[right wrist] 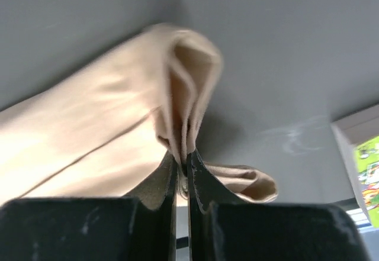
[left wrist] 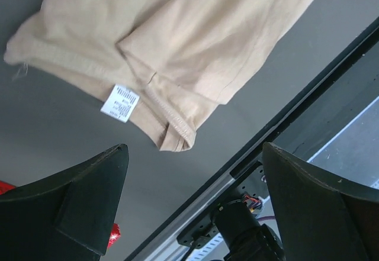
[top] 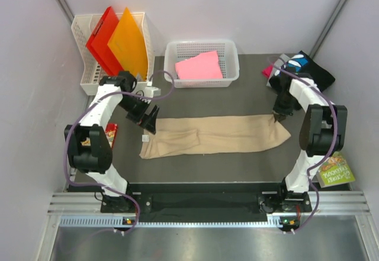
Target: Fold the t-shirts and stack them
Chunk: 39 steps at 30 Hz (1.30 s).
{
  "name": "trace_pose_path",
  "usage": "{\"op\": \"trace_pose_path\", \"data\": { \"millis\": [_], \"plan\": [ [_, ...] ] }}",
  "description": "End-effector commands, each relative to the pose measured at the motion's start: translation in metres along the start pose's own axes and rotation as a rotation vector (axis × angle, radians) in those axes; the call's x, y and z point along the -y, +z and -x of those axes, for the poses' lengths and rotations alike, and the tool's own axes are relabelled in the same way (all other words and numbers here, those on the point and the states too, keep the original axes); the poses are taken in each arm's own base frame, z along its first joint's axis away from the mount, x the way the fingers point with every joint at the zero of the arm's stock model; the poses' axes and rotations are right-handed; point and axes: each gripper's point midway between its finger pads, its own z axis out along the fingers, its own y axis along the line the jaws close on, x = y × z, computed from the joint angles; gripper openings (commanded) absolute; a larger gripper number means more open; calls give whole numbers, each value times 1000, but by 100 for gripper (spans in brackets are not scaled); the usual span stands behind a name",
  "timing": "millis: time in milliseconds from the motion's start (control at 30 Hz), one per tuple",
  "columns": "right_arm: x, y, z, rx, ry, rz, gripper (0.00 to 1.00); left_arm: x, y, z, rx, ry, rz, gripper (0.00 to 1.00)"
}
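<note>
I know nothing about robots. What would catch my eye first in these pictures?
A tan t-shirt, folded into a long strip, lies across the middle of the table. The right gripper is shut on its right end, bunching the cloth, while the left gripper hangs wide open by its left end. At the back, bright red and orange folders stand in one white basket and a pink t-shirt lies in another.

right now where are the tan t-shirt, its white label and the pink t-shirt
tan t-shirt (top: 219, 134): top external view, middle of the folded strip
white label (left wrist: 120, 102): left wrist view, centre of the tag
pink t-shirt (top: 199, 67): top external view, middle of its upper face
</note>
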Motion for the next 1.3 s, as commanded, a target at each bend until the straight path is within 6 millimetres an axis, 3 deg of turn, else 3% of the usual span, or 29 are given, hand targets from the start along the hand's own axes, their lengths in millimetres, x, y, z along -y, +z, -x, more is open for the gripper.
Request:
{"op": "trace_pose_path", "data": {
  "millis": [0, 233, 533, 933, 1267],
  "plan": [
    [-57, -31, 4, 73, -97, 49, 0, -21, -1, -8, 26, -29, 30, 99],
    [-126, -49, -10, 86, -200, 103, 0, -45, 3, -28, -2, -70, 70, 99],
    [-198, -47, -60, 55, -346, 145, 0, -54, 9, -43, -27, -82, 80, 99],
    [-242, -53, -104, 35, -431, 181, 0, -56, 15, -47, -30, -92, 70, 99],
    [-270, -50, -116, 14, -460, 208, 0, -53, 17, -48, -28, -94, 55, 99]
  ]
}}
